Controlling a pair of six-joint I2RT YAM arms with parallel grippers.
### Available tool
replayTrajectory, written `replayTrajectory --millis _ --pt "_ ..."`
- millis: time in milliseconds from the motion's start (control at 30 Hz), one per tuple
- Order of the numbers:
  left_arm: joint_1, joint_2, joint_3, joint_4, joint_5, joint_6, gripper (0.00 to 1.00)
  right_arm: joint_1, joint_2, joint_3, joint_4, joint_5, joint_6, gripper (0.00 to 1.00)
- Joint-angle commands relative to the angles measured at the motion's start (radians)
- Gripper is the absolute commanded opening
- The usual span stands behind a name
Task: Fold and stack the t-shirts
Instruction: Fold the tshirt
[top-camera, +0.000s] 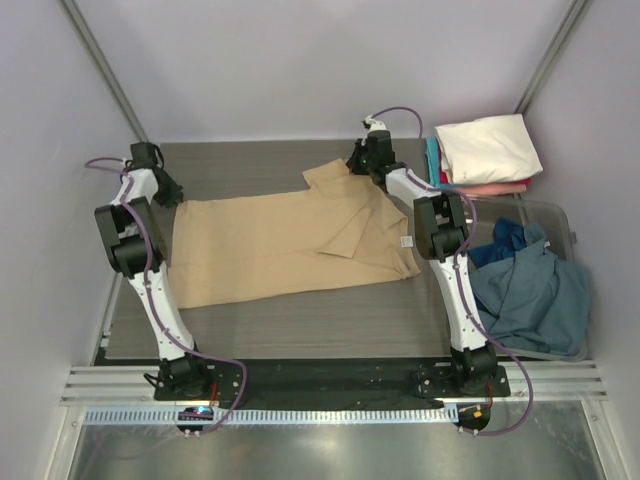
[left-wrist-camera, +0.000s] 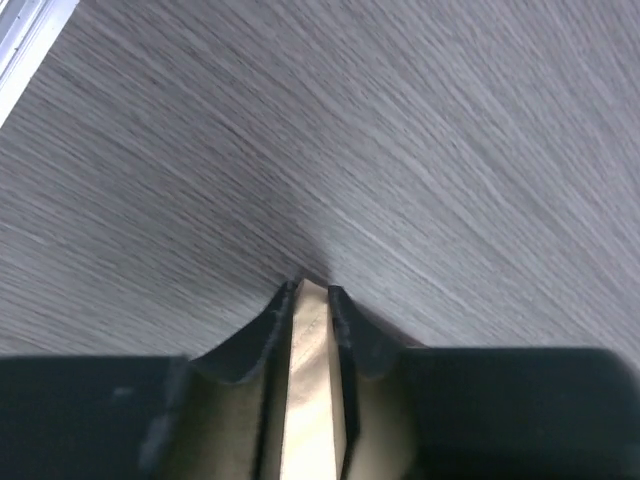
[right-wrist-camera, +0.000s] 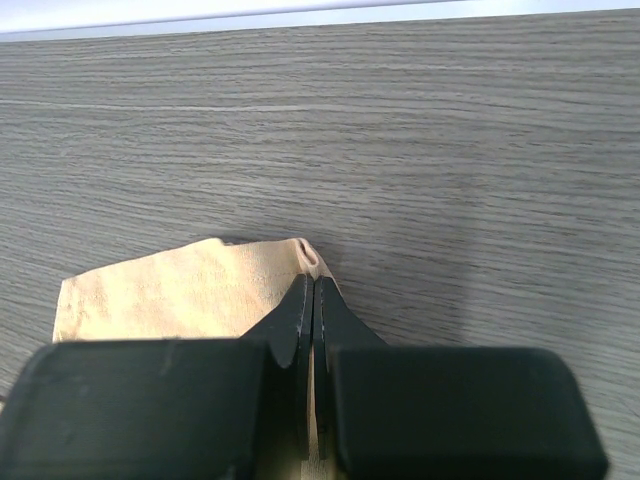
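Note:
A tan t-shirt (top-camera: 270, 245) lies spread across the grey table (top-camera: 330, 320), partly folded, with a sleeve turned over near the middle. My left gripper (top-camera: 166, 190) is at the shirt's far left corner, closing on a fold of tan cloth (left-wrist-camera: 308, 370) that fills the gap between its fingers. My right gripper (top-camera: 360, 160) is at the shirt's far right corner, shut on the tan cloth edge (right-wrist-camera: 200, 290), with its fingers (right-wrist-camera: 295, 310) pressed together.
A stack of folded shirts (top-camera: 487, 150), cream-white on top with pink and teal below, sits at the back right. A clear bin (top-camera: 560, 225) at the right holds crumpled slate blue shirts (top-camera: 530, 285). Walls close in at the left, back and right.

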Motion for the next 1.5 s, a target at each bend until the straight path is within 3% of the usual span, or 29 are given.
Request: replayTrajectory --millis 0,133,500,733,1100,1467 --pt "-0.011 0.035 -0.002 -0.008 0.031 0.011 0.17 -0.001 -0.052 -0.006 -0.011 -0.017 -0.003 0.01" --pt "-0.011 0.017 -0.017 -0.01 0.037 0.017 0.0 -0.002 -0.061 -0.015 -0.005 -0.021 -0.016 0.01" --pt "-0.008 -0.1 -0.063 -0.028 -0.008 -0.004 0.0 -0.002 -0.175 -0.017 0.022 -0.066 -0.068 0.01" --pt "-0.003 -0.238 -0.17 0.002 -0.034 -0.045 0.0 0.001 -0.319 -0.126 0.027 -0.098 -0.045 0.01" --pt "0.012 -0.532 -0.519 0.195 -0.034 -0.091 0.0 -0.001 -0.635 -0.537 0.084 -0.133 -0.054 0.01" --pt "0.021 -0.661 -0.613 0.186 -0.032 -0.059 0.0 0.001 -1.048 -0.975 0.117 -0.106 -0.094 0.01"
